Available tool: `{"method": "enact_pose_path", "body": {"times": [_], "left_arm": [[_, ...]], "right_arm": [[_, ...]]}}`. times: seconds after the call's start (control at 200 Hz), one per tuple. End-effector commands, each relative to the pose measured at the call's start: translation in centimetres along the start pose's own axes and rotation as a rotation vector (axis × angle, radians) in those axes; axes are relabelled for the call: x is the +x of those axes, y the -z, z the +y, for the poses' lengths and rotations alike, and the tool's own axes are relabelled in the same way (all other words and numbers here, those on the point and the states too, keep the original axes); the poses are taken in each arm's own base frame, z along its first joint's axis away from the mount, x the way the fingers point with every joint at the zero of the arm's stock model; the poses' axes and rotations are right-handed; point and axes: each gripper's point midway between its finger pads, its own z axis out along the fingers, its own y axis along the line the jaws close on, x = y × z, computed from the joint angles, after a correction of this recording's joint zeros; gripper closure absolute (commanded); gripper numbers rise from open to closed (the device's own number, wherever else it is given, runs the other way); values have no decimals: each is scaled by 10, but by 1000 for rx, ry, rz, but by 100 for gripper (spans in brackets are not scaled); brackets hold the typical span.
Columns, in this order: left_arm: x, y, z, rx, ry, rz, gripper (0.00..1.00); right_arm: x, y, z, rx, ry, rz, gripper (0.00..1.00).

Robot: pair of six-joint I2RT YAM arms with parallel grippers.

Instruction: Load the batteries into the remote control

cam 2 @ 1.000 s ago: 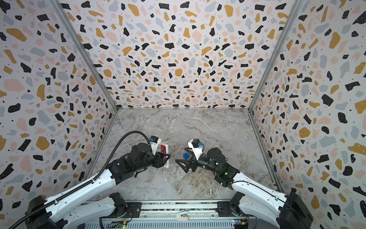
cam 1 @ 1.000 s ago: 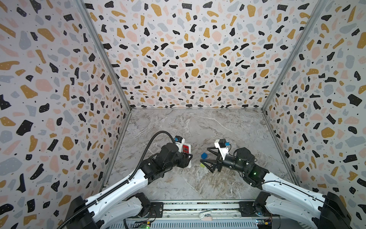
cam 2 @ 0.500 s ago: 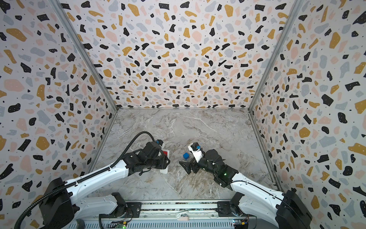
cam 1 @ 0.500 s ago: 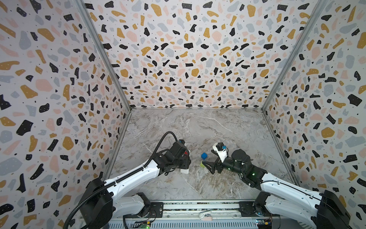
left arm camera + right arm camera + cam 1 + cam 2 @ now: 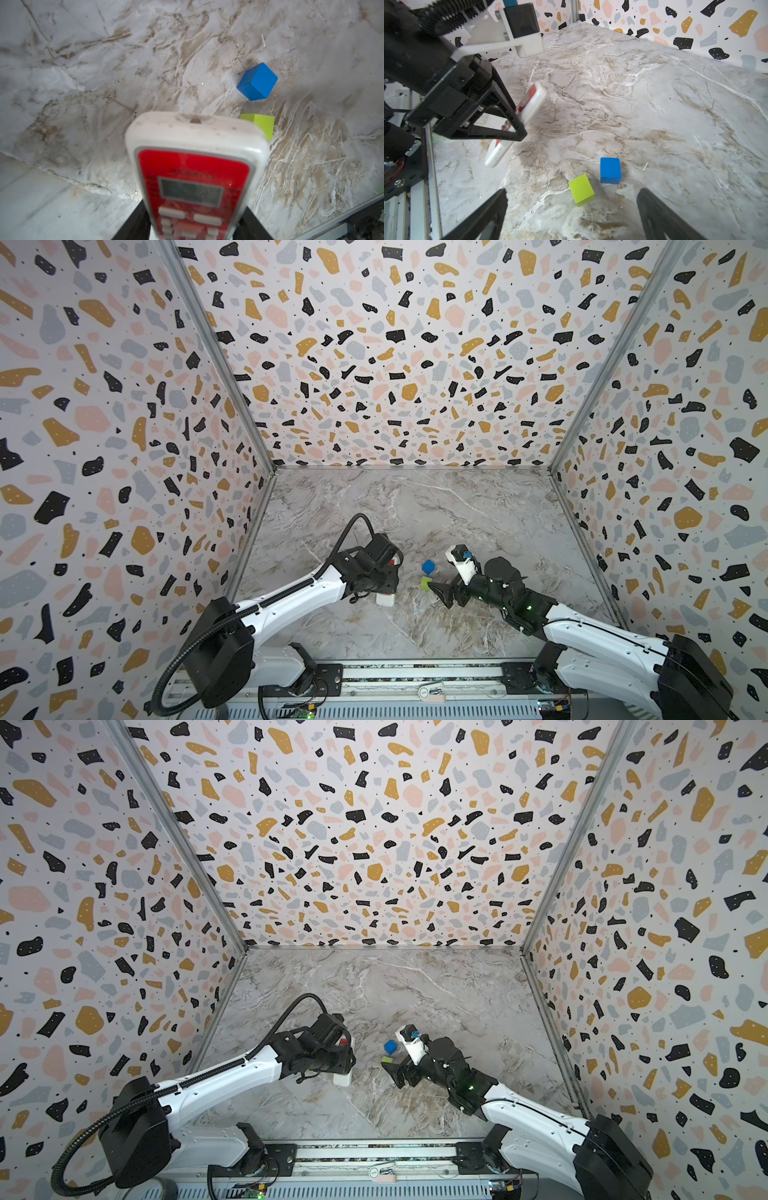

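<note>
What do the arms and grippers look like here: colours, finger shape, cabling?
Both the left arm and the right arm have white shells with black joints and bases. The left gripper and right gripper are black, with skeletal triangular-frame fingers. A black corrugated cable loops over the left arm; a small green light glows on the right arm.

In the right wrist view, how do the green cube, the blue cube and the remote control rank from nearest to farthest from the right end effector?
1. green cube, just ahead of the right end effector
2. blue cube, just beyond the green one
3. remote control, farther off, toward the robot's left
</note>
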Motion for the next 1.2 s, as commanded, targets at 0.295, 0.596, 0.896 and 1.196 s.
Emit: {"method": "enact_pose_path", "body": {"times": [0.295, 0.596, 0.896, 1.196], "left_arm": [[3, -13, 2, -50, 4, 63, 69], [11, -26, 7, -72, 6, 99, 67], [17, -37, 12, -94, 9, 122, 65], [25, -48, 17, -113, 9, 149, 63]], "right_arm": [[2, 3, -3, 16, 20, -24, 1], [3, 5, -6, 34, 19, -26, 1], [1, 4, -4, 27, 15, -36, 1], [-4, 5, -2, 14, 19, -55, 1]]}}
